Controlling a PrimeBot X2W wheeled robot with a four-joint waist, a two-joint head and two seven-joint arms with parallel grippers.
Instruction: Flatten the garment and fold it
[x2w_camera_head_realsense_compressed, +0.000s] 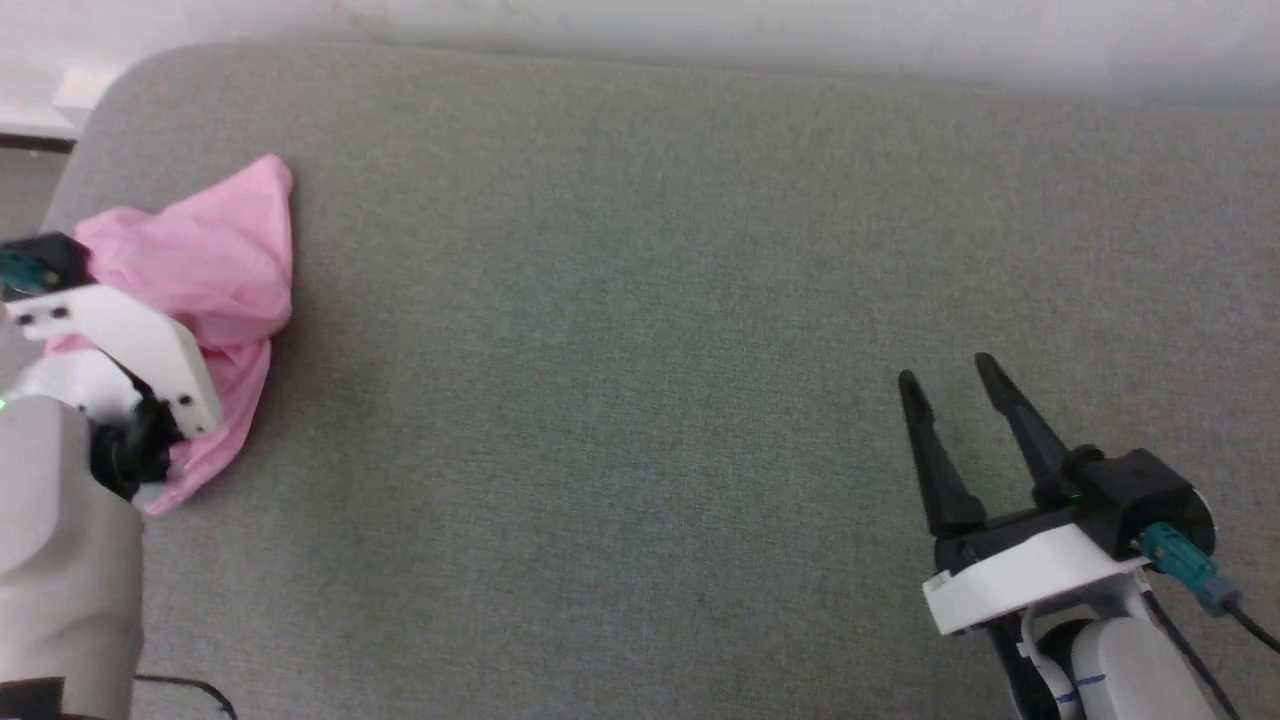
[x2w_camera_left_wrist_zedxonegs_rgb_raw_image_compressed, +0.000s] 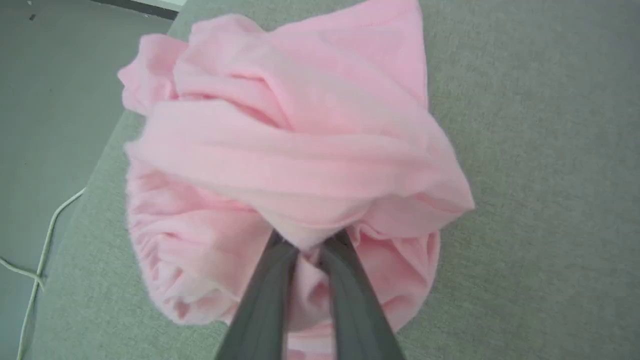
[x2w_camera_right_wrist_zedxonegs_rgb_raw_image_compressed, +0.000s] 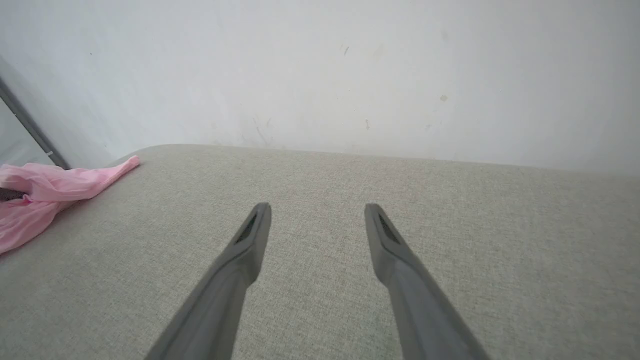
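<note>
Fingers (x2w_camera_head_realsense_compressed: 940, 470) of the right gripper (x2w_camera_head_realsense_compressed: 945, 370) hover spread and empty at 4 o'clock over the grey worktop (x2w_camera_head_realsense_compressed: 640, 300). The garment (x2w_camera_head_realsense_compressed: 215, 260) lies bunched at 9 o'clock. Left wrist view: the left gripper (x2w_camera_left_wrist_zedxonegs_rgb_raw_image_compressed: 307, 241) pinches a pink fold nearly closed, probably to lift and spread it. Right wrist view: the garment sits at 9 o'clock.

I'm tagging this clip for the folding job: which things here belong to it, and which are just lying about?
Part of the job: pink shorts, bunched up; left pincer, shut on them; right pincer, open, apart from them; grey table top they lie on.
Just lying about: white cable on the floor; pale wall behind.
</note>
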